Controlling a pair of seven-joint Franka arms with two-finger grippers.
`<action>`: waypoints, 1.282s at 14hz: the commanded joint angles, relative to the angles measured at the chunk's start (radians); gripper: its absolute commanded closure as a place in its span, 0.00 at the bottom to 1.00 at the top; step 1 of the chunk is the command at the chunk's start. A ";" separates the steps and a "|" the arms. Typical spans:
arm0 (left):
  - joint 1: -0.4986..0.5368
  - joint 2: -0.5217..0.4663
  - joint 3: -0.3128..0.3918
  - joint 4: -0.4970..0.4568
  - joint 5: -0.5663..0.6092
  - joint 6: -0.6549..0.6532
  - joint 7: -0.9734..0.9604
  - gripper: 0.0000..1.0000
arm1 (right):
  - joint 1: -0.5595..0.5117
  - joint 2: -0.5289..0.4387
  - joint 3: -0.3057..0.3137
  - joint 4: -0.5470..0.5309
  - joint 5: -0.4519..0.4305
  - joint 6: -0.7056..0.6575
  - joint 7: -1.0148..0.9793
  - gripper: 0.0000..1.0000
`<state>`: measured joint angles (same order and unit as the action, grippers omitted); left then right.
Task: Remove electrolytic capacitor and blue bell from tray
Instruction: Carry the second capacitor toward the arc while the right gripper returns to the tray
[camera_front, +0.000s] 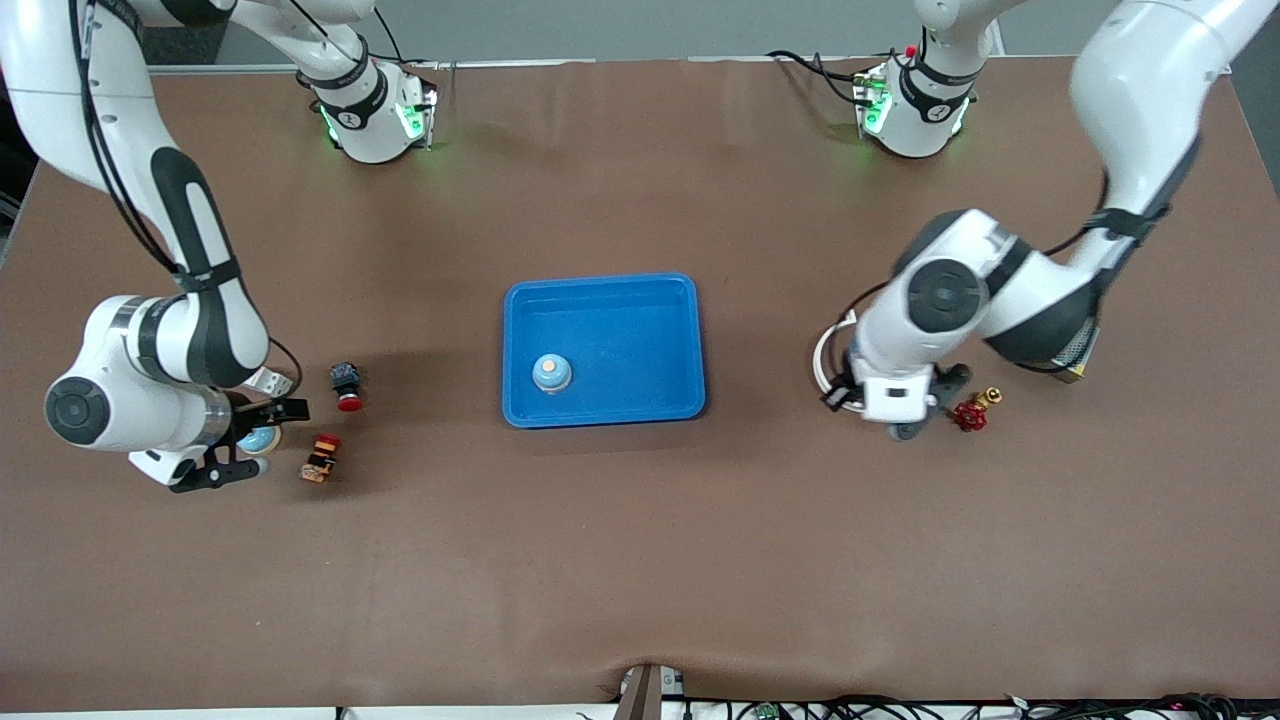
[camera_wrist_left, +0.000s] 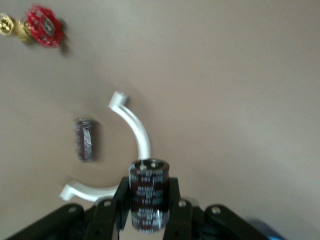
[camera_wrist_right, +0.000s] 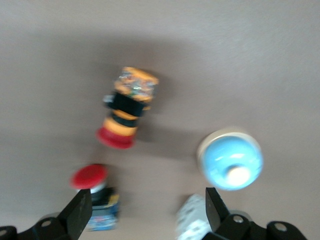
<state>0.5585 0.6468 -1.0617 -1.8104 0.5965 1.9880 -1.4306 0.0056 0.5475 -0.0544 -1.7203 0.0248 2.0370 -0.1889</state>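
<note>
My left gripper is shut on a dark brown capacitor and holds it upright above the table at the left arm's end. A second capacitor lies on the table below it. A light blue bell sits on the table at the right arm's end. My right gripper hovers open over that spot. In the right wrist view the bell lies just outside one finger, and nothing is between the jaws. The blue tray at the table's middle holds a blue dome with a white top.
A red-capped button on a dark body and a red and orange button lie beside the right gripper, with a white block. A white curved piece and a red valve lie near the left gripper.
</note>
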 joint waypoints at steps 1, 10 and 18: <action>0.092 -0.047 -0.035 -0.078 0.002 -0.032 0.119 1.00 | 0.042 -0.066 0.005 -0.064 0.012 -0.012 0.193 0.00; 0.308 -0.016 -0.030 -0.216 0.163 -0.028 0.355 1.00 | 0.250 -0.161 0.007 -0.159 0.202 0.066 0.599 0.00; 0.366 0.027 0.032 -0.334 0.249 0.130 0.360 1.00 | 0.573 -0.087 0.007 -0.259 0.202 0.425 1.071 0.00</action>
<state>0.9068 0.6681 -1.0300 -2.1215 0.8225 2.0802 -1.0818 0.5730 0.4433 -0.0332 -1.9753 0.2145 2.4386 0.8749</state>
